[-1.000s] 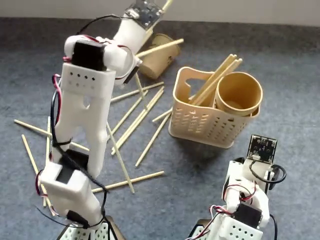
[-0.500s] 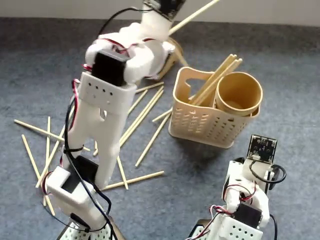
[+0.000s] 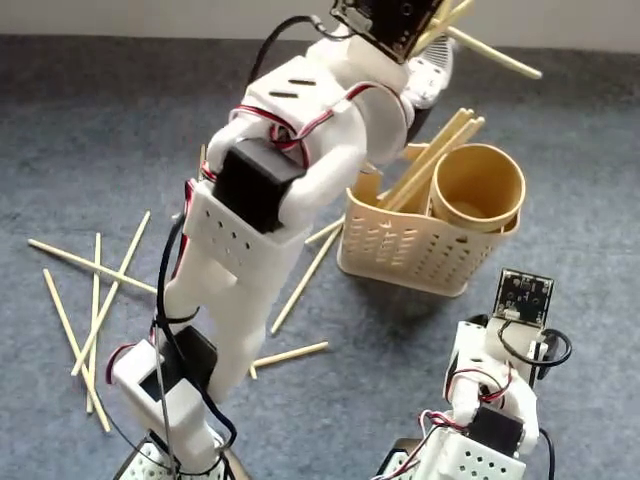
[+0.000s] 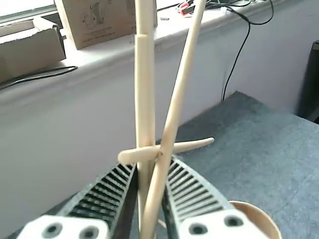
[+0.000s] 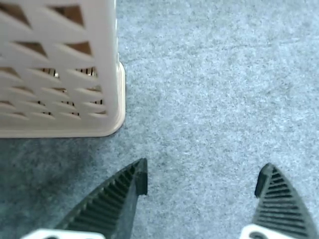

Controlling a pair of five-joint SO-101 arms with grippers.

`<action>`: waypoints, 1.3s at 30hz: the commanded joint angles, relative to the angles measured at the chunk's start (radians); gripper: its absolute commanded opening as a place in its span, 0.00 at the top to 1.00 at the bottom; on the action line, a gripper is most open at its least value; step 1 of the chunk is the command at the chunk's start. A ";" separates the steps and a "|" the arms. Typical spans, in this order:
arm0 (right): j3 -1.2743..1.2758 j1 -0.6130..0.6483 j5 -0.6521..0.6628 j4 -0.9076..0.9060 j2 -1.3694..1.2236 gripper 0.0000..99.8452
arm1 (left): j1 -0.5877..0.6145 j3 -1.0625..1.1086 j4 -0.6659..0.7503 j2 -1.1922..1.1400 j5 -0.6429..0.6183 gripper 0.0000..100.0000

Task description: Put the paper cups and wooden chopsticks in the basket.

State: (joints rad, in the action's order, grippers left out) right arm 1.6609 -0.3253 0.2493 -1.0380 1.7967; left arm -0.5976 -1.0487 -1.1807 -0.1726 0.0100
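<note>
My left gripper is shut on a small bunch of wooden chopsticks; two stand upright between the fingers and one lies crosswise. In the high view this gripper hangs above the back rim of the cream basket, its chopsticks sticking out to the right. The basket holds a paper cup and several chopsticks. More loose chopsticks lie on the grey carpet at the left. My right gripper stands open just in front of the basket, with nothing between its fingers.
The left arm stretches across the middle and hides the carpet behind it. The right arm sits at the front right. A white wall runs along the back. One chopstick lies near the front.
The left arm has swung right and risen, carrying the chopsticks from near the lying cup to above the basket. That cup is now hidden. The right arm has kept still.
</note>
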 commanded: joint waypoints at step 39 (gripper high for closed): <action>0.081 0.007 0.023 0.024 0.005 0.66 | 0.041 0.021 -0.393 -0.154 -0.109 0.92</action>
State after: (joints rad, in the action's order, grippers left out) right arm 1.6609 -0.3253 0.2555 -1.0380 1.7967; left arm -0.5455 -1.0196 -1.5551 -0.3445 -0.0928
